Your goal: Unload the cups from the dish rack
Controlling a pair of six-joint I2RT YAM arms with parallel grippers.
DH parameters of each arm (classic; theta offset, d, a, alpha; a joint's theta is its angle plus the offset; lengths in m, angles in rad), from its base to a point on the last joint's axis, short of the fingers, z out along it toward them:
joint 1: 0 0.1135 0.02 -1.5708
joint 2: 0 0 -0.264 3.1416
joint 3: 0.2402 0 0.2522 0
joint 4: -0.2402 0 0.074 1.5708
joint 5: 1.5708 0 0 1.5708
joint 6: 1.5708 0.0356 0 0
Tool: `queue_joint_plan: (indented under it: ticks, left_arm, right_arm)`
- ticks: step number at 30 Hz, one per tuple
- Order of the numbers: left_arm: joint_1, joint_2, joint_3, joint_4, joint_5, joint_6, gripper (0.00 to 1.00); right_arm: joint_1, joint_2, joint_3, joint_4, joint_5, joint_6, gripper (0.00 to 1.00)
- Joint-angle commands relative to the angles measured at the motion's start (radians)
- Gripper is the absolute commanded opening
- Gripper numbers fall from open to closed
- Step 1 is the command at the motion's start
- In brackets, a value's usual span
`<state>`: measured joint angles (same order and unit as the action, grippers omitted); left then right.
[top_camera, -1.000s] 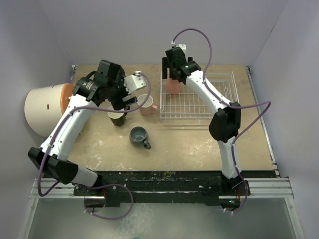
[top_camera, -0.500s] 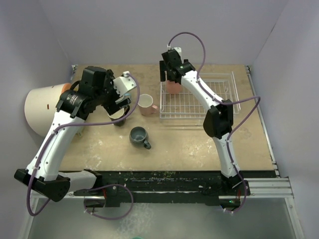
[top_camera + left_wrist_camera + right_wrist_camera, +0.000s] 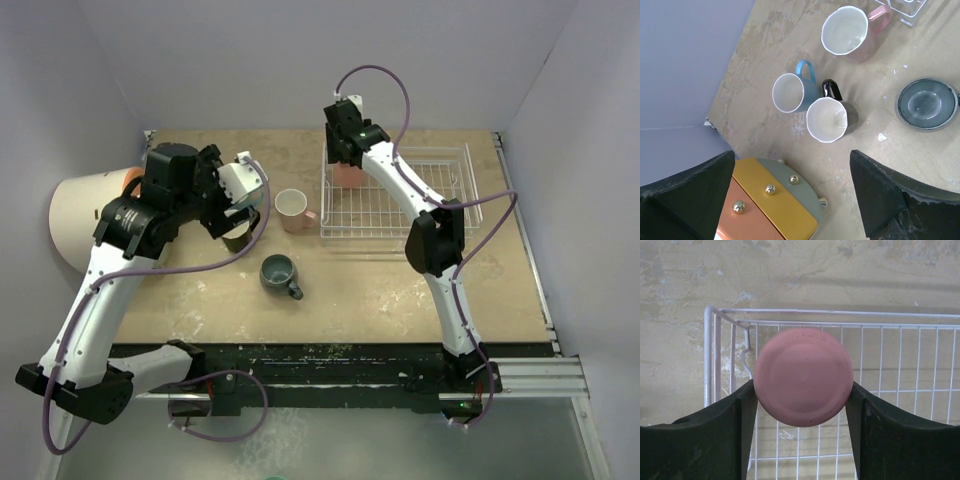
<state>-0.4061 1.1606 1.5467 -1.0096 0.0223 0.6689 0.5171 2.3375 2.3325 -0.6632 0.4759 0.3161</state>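
The salmon-red tumbler [image 3: 804,376] stands upside down in the far-left corner of the white wire dish rack [image 3: 900,326]. My right gripper [image 3: 801,405] is closed on it, a finger against each side; in the top view the gripper [image 3: 346,152] covers most of the tumbler [image 3: 347,177]. The black mug [image 3: 832,119], light blue mug [image 3: 790,93], pale pink mug [image 3: 846,31] and dark grey-blue mug [image 3: 927,104] stand upright on the table left of the rack [image 3: 400,200]. My left gripper [image 3: 790,200] is open and empty, raised above them.
The large cream drum [image 3: 85,220] lies on its side at the far left, its orange, yellow and grey lid [image 3: 767,200] right below my left gripper. The rack holds nothing else. Walls close in the table on three sides.
My left arm has pulled back to the left and risen away from the black mug, empty. My right gripper has shifted slightly toward the far side and settled round the tumbler.
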Motion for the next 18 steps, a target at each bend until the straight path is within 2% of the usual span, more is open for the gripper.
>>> queue_joint_plan:
  ticks: [1,4,5,10,13,15,18]
  left_arm:
    - [0.003,-0.036,-0.021,0.046,0.024,0.041,0.99]
    - [0.002,-0.044,-0.045,0.043,0.009,0.066,0.99]
    - [0.002,-0.049,-0.051,0.04,0.01,0.075,0.99]
    - [0.002,-0.095,-0.101,0.071,0.028,0.13,0.99]
    - [0.002,-0.148,-0.151,0.121,0.086,0.196,0.99]
    - [0.002,-0.211,-0.222,0.202,0.144,0.253,0.99]
    - [0.002,-0.317,-0.327,0.349,0.24,0.361,0.99]
  right_arm:
    - [-0.007,-0.072,0.039,-0.013,0.02,-0.015,0.47]
    - [-0.011,-0.106,0.047,-0.018,0.016,-0.013,0.31]
    - [-0.011,-0.119,0.053,-0.022,0.012,-0.01,0.28]
    - [-0.012,-0.22,0.077,-0.07,-0.03,0.013,0.23]
    - [-0.012,-0.317,0.07,-0.111,-0.098,0.042,0.22]
    - [-0.012,-0.406,0.058,-0.132,-0.16,0.078,0.21]
    - [-0.014,-0.548,-0.03,-0.103,-0.334,0.155,0.2]
